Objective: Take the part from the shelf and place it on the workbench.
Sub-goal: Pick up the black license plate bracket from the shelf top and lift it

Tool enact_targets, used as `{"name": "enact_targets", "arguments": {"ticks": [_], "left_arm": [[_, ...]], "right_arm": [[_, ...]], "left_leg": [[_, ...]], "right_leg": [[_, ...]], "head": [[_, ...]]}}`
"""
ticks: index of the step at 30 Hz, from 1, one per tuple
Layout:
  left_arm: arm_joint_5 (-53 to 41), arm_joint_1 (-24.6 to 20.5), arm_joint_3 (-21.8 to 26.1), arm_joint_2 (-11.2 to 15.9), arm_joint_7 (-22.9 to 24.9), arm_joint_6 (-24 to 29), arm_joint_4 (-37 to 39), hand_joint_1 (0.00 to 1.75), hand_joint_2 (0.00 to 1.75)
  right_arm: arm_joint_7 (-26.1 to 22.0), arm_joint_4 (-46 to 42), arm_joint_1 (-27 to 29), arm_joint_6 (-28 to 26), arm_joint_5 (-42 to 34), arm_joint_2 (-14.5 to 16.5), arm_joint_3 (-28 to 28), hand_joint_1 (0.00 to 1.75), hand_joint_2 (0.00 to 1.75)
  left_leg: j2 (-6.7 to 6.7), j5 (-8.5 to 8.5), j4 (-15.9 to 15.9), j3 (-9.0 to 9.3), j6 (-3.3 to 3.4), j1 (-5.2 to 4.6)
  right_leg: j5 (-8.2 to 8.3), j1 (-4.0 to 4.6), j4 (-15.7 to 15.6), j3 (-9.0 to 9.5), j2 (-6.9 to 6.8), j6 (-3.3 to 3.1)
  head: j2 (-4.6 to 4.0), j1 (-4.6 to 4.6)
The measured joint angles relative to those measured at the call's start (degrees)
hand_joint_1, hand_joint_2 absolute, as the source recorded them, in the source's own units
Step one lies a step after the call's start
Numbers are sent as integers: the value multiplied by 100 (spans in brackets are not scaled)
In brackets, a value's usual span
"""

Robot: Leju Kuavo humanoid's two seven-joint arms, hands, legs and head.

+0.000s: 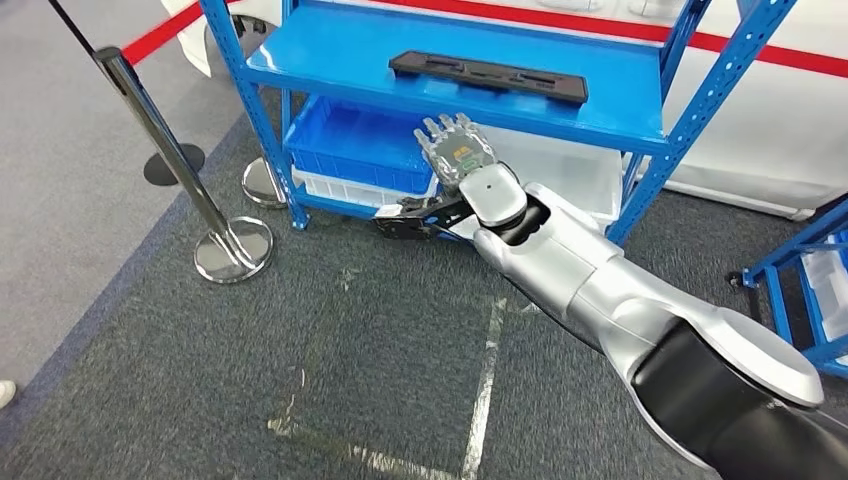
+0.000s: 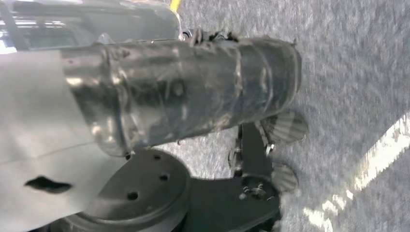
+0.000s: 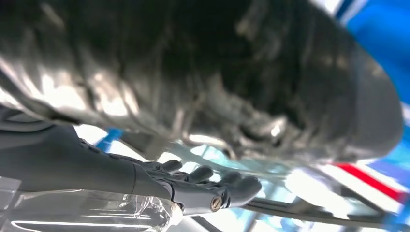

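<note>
Two chrome stanchions (image 1: 232, 245) stand at my left on the grey carpet (image 1: 300, 370) — open floor before the blue shelf (image 1: 450, 85). My right hand (image 1: 455, 152) hovers below its front edge, fingers spread, holding nothing — the black part (image 1: 487, 76) lies on the shelf just above.

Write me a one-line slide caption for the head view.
Right hand reaches, fingers spread, toward the black part lying on the blue shelf.
</note>
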Motion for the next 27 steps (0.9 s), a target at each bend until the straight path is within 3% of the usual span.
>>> {"name": "enact_targets", "arguments": {"ticks": [2,3,4,5,7,8,10,14,18,19,20,23,25,27], "left_arm": [[3,11,0,-1,7,2,1,0,0],[5,10,0,-1,7,3,1,0,0],[7,9,0,0,7,5,2,0,0],[9,8,0,1,6,8,2,0,0],[10,12,0,4,2,16,7,0,0],[10,12,0,5,-1,21,10,0,0],[10,-1,0,6,-7,30,16,0,0],[10,-13,0,4,-20,35,17,0,0],[-4,-21,0,5,-68,36,19,0,0],[-9,-23,0,6,-78,36,19,0,0],[-13,-23,0,6,-84,36,20,0,0],[-19,-18,0,3,-88,34,20,0,0],[-26,-25,0,0,-89,29,20,0,0],[-32,-35,0,0,-85,14,20,0,0]], "right_arm": [[26,-40,-6,33,-10,-74,-2,0,0],[35,-69,3,48,-13,-109,-2,0,0],[44,-98,12,59,-14,-150,-2,0,0],[55,-131,15,61,-14,-193,-3,0,0],[75,-191,-2,62,-14,-280,-21,0,0],[81,-220,-18,62,-14,-318,-39,0,0],[84,-272,-39,63,-15,-375,-74,0,0],[85,-355,-54,65,-16,-462,-98,0,0],[90,-401,-41,80,-16,-528,-117,0,0],[91,-404,-20,90,-16,-534,-117,0,0],[92,-406,-4,101,-16,-539,-118,0,0],[97,-428,-12,117,-11,-551,-120,0,0],[98,-448,-28,123,-10,-561,-121,0,0],[95,-464,-32,124,-10,-564,-122,0,0]], "left_leg": [[5,-245,710,-375,-31,12],[5,-279,967,-543,-45,17],[5,-210,1040,-631,-55,23],[6,-46,912,-619,-60,28],[10,365,281,-385,-55,34],[6,471,-31,-252,-37,28],[-3,473,-298,-128,17,11],[-16,453,-367,-83,142,22],[-13,403,-383,-6,229,32],[-17,383,-383,21,235,33],[-22,361,-383,53,233,35],[-37,292,-381,142,184,32],[-42,277,-386,141,128,24],[-44,282,-414,143,64,23]], "right_leg": [[-32,6,-4,44,1,-49],[-50,8,2,63,5,-57],[-74,8,12,84,11,-59],[-104,5,29,106,16,-49],[-183,1,85,144,24,-9],[-224,10,128,142,30,22],[-270,28,176,114,39,81],[-405,20,335,35,29,178],[-851,-15,1537,-599,22,255],[-809,-27,1658,-696,21,262],[-664,-38,1569,-694,19,261],[-69,-34,591,-319,17,214],[-7,2,228,-160,20,174],[-40,10,153,-124,26,139]], "head": [[0,-4],[0,-4],[0,-4],[0,-4],[0,-3],[0,-3],[1,-3],[1,14],[0,36],[0,38],[0,38],[0,39],[1,33],[1,31]]}}
